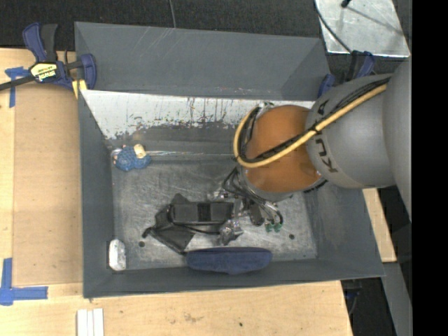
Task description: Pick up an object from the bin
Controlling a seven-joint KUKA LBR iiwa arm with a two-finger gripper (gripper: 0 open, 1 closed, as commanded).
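Jaws over black angular plastic piece (183,215), centre of grey metal bin (96,187), state can't tell; dark blue oblong pad (227,260) hugs bottom wall; open floor left.

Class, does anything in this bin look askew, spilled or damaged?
The bin's back wall bears dark vertical scrapes, as if worn. The blue pad lies tight along the front wall. Nothing looks spilled.

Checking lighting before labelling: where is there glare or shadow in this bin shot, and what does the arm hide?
Camera view: bright light on the bin's back wall; dimmer floor, where the black thing blends into shadow; the orange cover hides part of the floor and much of the end effector.
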